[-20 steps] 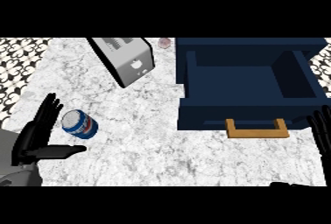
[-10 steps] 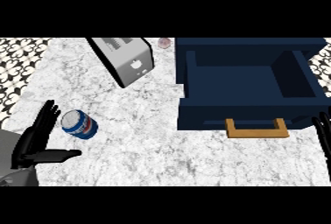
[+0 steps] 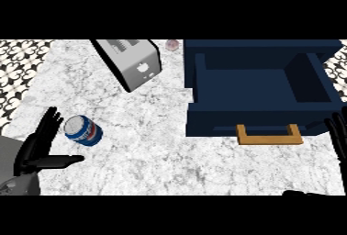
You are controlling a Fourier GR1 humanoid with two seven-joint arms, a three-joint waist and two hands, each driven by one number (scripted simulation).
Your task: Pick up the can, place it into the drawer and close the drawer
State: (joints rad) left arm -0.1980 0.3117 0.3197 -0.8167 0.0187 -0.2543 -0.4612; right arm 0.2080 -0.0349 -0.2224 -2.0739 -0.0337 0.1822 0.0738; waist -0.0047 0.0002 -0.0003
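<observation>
My left hand [image 3: 42, 149] is open, fingers straight, thumb out, just left of the can [image 3: 83, 131] standing upright on the bench; the open drawer [image 3: 261, 94] sits well right, by my resting open right hand [image 3: 337, 137].

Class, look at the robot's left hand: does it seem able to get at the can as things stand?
Probably yes: the open left hand sits right beside the can, with only bare counter between thumb and fingers.

Both robot hand [image 3: 41, 147] palms open
</observation>
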